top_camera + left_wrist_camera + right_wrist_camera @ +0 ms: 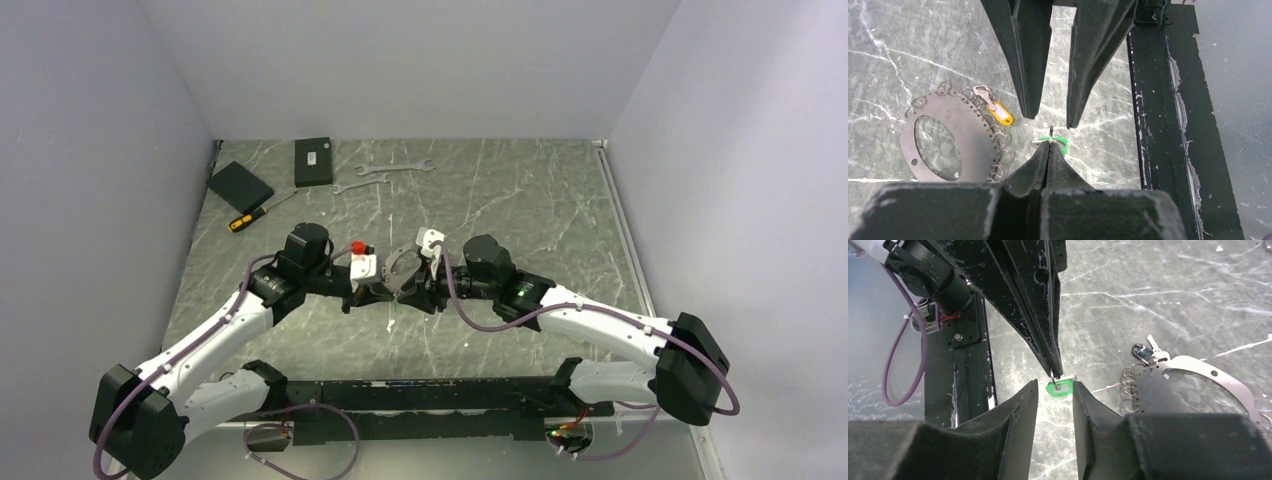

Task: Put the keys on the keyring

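Grey marbled tabletop [520,220] is stretching out under both arms, which are meeting tip to tip well above it. Left gripper [1049,146] is pinching its jaws fully together on a thin wire loop of the keys [1058,388]. Only that loop and the green tag [1061,145] are showing. Right gripper [1054,384] is standing with jaws apart, straddling the tag without touching it.

Trouble is likely lying in that hold. The loop is sitting at the very tips, so a sideways nudge from the right fingers closing could be twisting it free and dropping the tag. Both sets of fingers are also crowding each other, leaving little room to turn.

Keyring [948,145], a flat plate edged with small split rings, is lying loose well below the pinching tips, held by neither arm. Pushing against it may be sliding it away. A black key [1140,352] and yellow tag [1000,115] are occupying rings on its edge facing the grippers. Black rail [1158,125] is running close on the opposite side. Wrenches [395,166] and a screwdriver [255,213] are lying well beyond.
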